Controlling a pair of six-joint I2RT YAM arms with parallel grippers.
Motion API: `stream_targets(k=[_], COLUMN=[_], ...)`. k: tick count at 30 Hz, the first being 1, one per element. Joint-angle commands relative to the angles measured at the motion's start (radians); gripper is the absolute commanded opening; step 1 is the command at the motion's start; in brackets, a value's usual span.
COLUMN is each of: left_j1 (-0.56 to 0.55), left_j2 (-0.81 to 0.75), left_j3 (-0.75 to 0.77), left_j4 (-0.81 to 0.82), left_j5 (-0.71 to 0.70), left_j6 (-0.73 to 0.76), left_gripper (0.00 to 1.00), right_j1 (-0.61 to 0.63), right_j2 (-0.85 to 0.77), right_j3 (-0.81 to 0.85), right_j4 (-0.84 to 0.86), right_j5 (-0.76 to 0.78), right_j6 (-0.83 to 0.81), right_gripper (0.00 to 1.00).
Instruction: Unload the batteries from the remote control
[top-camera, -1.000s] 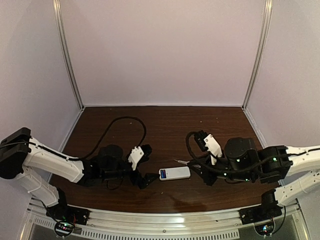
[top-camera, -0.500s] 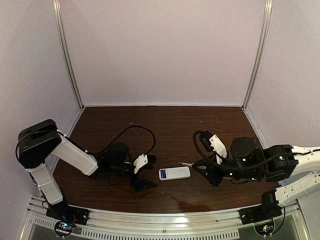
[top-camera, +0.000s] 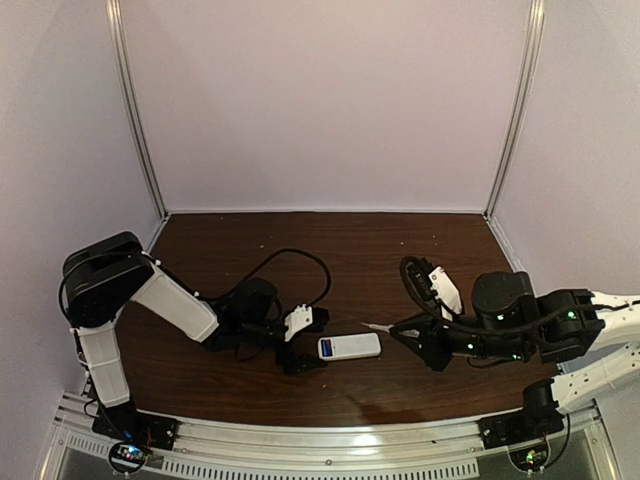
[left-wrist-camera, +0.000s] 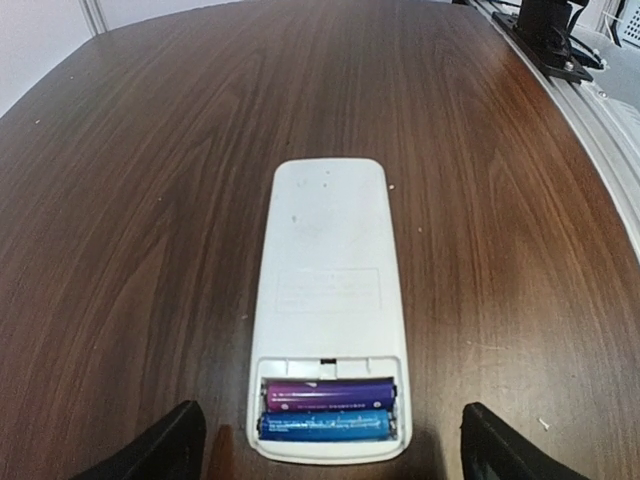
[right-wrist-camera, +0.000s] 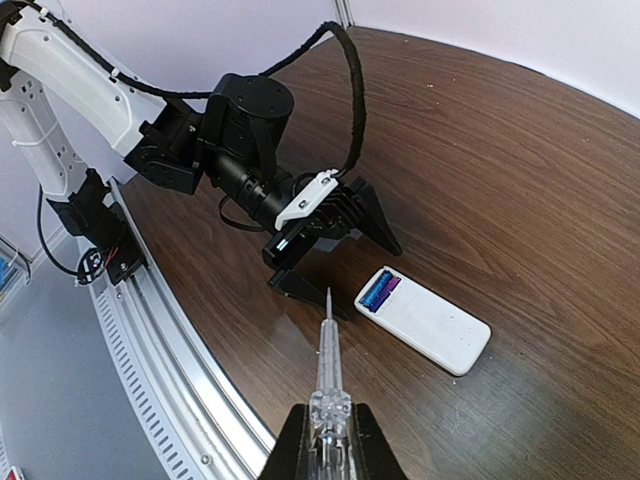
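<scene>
The white remote control (top-camera: 352, 346) lies back-up on the brown table, with its battery bay open at its left end. In the left wrist view the remote (left-wrist-camera: 328, 250) holds the purple battery (left-wrist-camera: 330, 393) and the blue battery (left-wrist-camera: 325, 425) side by side. My left gripper (top-camera: 303, 342) is open. Its black fingers (left-wrist-camera: 175, 445) stand either side of the battery end without touching it. My right gripper (right-wrist-camera: 325, 445) is shut on a pale pointed tool (right-wrist-camera: 328, 360). The tool's tip hovers just short of the remote (right-wrist-camera: 428, 322), and the tool also shows in the top view (top-camera: 385, 330).
A black cable (top-camera: 300, 262) loops over the table behind the left arm. A metal rail (top-camera: 330, 440) runs along the near edge. Pale walls with metal posts (top-camera: 135, 110) close the back and sides.
My left arm has swung right and brought its open gripper up to the remote's battery end. My right gripper has drawn back slightly to the right with the tool.
</scene>
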Motion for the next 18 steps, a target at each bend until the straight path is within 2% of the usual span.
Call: stream_targets(k=[1, 18], left_j1=[0.006, 0.042], left_j2=[0.040, 0.114], left_j3=[0.035, 0.063], left_j4=[0.000, -0.011], left_j5=[0.004, 0.069], left_j6=[0.044, 0.052], left_gripper=[0.90, 0.80], right_j1=[-0.004, -0.003], right_j2=[-0.010, 0.005], right_j3=[-0.015, -0.017], right_j4=[-0.011, 0.000], right_j5=[-0.002, -0.005], right_j6=[0.008, 0.005], right_gripper=[0.00, 0.00])
